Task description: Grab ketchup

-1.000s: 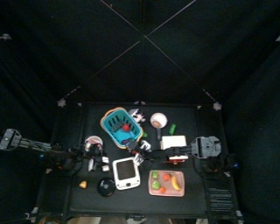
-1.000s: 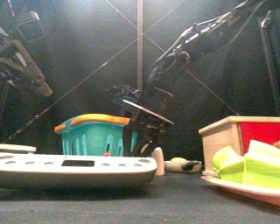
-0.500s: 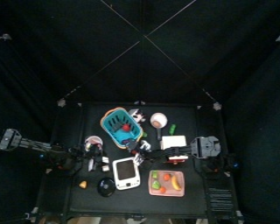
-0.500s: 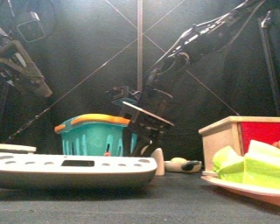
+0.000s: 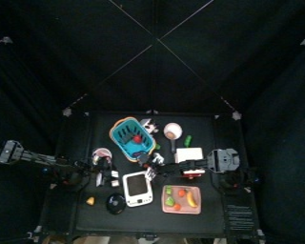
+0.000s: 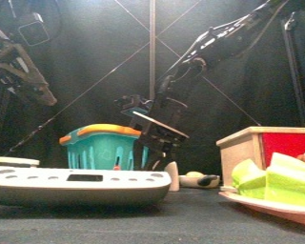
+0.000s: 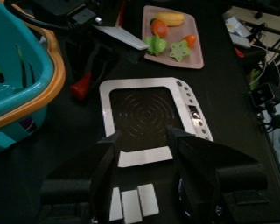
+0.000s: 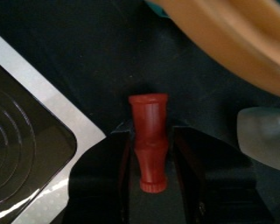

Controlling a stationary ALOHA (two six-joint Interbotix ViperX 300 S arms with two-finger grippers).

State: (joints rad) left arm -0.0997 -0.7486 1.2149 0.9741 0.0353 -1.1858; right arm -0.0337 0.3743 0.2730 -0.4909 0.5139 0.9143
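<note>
Reporting, first inspector: the step in hand is the grasp itself. The slim red plastic ketchup bottle [image 8: 147,140] lies flat on the black table [image 7: 245,153], directly between the fingers [image 8: 116,162] of the right gripper [image 8: 156,156]. Its capped end points toward the wrist.

Second inspector: State of those fingers?

First inspector: Apart, one on each side of the bottle. A thin dark gap shows on one side, so no clamp is confirmed. My judgement is that the next move calls for closing squarely on the bottle's body, then lifting straight up.

Second inspector: Clearances?

First inspector: Tight. The flat white induction cooktop [image 8: 25,149] sits just outside one finger, and the teal plastic basket with an orange rim [image 8: 230,48] is just beyond the fingertips. A skewed lift could nudge either.

Second inspector: The other arm?

First inspector: The left gripper [image 7: 149,144] hangs to the left of the same cooktop, fingers wide apart and empty. A pink tray of toy food [image 7: 196,58] lies well beyond its fingertips.

Second inspector: Surface and room?

First inspector: Matte black tabletop, crowded with small items. Black curtains [image 5: 152,57] enclose all sides.
</note>
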